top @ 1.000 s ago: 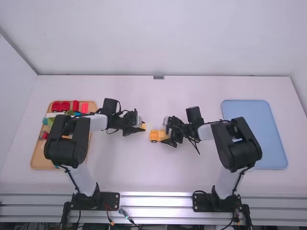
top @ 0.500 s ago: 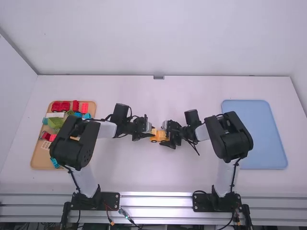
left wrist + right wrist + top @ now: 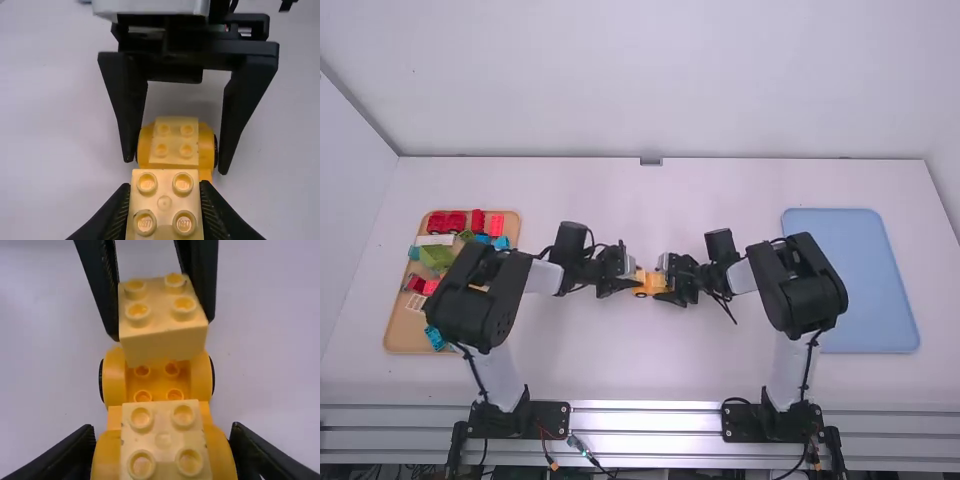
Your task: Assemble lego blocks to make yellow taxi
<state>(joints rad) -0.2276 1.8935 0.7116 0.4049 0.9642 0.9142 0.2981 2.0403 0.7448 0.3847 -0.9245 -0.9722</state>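
Tiny print marks the studs point(image 3: 184, 222) of the pale yellow block point(image 3: 162, 315) that the left claw point(image 3: 633, 277) has pinched over the left end of the orange wheeled base point(image 3: 116, 380). Whether the block touches the base cannot be told; it covers part of that end. The right claw point(image 3: 664, 284) is closing about the base's right end, where a second pale block point(image 3: 163, 440) sits, cut off by the right wrist view's edge. On the tabletop point(image 3: 650, 370), the left arm hides part of the tan tray point(image 3: 400, 338) of coloured pieces; a blue tray point(image 3: 855, 280) lies at right.
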